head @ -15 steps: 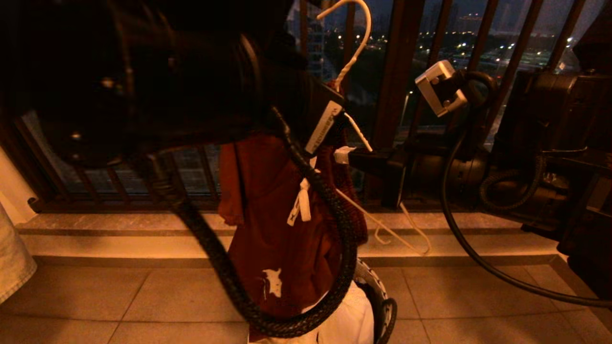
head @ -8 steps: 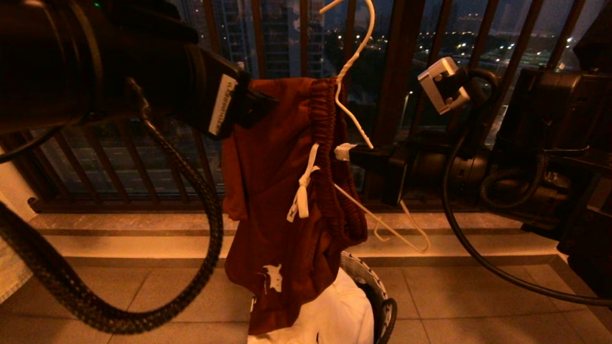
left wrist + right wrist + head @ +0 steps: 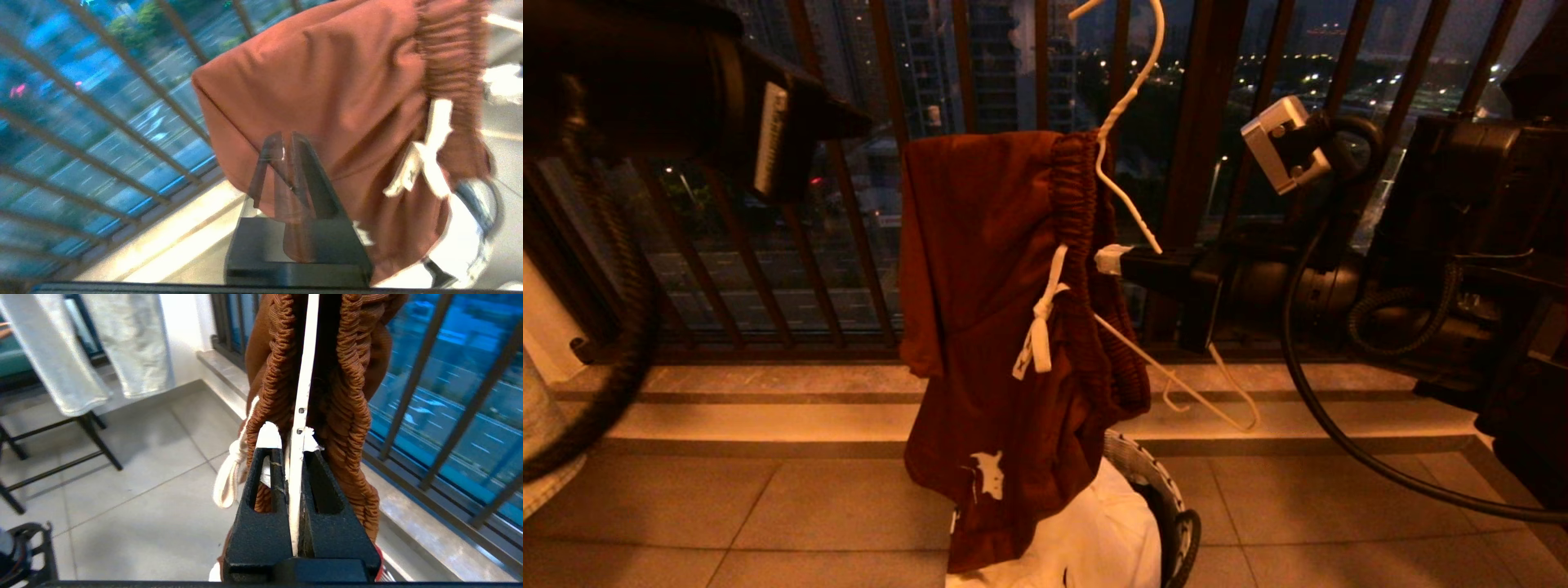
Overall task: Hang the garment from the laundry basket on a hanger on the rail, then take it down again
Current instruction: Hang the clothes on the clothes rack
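Your right gripper (image 3: 292, 457) is clamped tight on the hanger (image 3: 1131, 208), pinching the thin white wire with the gathered waistband bunched on both sides of it, so everything depends on that one grip. The garment (image 3: 1001, 327) is draped over the hanger's upper arm and hangs at about six o'clock from the hook, with its lower hem just above the laundry basket (image 3: 1156, 478) on the floor. The hanger's lower arm sticks out bare toward four o'clock, so the load looks lopsided. Your left gripper (image 3: 288, 153) is closed on nothing, sitting off at about nine o'clock from the shorts and apart from the cloth. The rail is not in view here, so the hook has yet to find it. For the lift, keep the right wrist steady so the wire does not twist in the jaws, and keep the hook at twelve o'clock. If the shorts start sliding toward the low end, bring the left gripper in to tug the waistband back toward the neck. Avoid snagging the white drawstring (image 3: 1039, 335) on the railing (image 3: 1201, 122) behind.
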Available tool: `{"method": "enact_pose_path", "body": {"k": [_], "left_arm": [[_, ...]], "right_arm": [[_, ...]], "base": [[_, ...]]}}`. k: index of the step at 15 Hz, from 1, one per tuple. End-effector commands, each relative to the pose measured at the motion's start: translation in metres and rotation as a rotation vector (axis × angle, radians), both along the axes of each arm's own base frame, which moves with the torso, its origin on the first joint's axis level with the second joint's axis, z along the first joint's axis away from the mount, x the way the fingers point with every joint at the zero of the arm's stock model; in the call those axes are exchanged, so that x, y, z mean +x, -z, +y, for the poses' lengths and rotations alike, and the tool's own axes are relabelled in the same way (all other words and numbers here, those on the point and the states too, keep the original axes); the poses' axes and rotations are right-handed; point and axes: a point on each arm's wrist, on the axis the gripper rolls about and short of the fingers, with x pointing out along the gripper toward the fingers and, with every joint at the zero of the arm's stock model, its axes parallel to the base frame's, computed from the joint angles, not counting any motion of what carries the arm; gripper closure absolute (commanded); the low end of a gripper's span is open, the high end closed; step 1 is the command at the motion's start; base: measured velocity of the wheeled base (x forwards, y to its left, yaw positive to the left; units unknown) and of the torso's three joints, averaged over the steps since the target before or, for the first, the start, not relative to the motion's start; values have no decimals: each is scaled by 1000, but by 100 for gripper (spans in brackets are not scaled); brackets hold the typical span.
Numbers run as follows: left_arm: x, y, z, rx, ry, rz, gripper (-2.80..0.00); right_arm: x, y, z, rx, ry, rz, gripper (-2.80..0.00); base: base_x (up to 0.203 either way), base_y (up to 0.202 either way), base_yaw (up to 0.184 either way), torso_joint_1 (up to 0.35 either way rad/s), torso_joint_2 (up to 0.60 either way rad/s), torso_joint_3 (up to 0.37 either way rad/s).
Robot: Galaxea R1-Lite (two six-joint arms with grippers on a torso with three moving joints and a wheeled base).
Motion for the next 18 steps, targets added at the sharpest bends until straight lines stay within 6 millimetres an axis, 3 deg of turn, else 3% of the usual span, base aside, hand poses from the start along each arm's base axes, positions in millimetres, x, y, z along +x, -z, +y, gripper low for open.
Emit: {"method": "enact_pose_path", "body": {"k": [1, 3, 6, 9, 15, 18], "left_arm": [[-3, -13, 12, -11, 84, -4, 0], [-4, -26, 21, 9, 170, 12, 0], [9, -18, 14, 96, 270, 82, 0], [13, -13, 21, 91, 407, 133, 0], [4, -9, 23, 97, 464, 195, 0], [3, -5, 15, 114, 509, 223, 0]], "right_arm": [[0, 0, -1, 0, -18, -3, 0], [1, 1, -2, -4, -77, -2, 0], [4, 2, -6, -7, -129, 0, 0], [5, 3, -19, -13, -236, 4, 0], [5, 10, -25, -25, -332, 18, 0], [5, 12, -25, -29, -356, 22, 0]], "base": [[0, 0, 0, 0, 0, 0], [0, 0, 0, 0, 0, 0], [0, 0, 0, 0, 0, 0], [0, 0, 0, 0, 0, 0], [0, 0, 0, 0, 0, 0], [0, 0, 0, 0, 0, 0]]}}
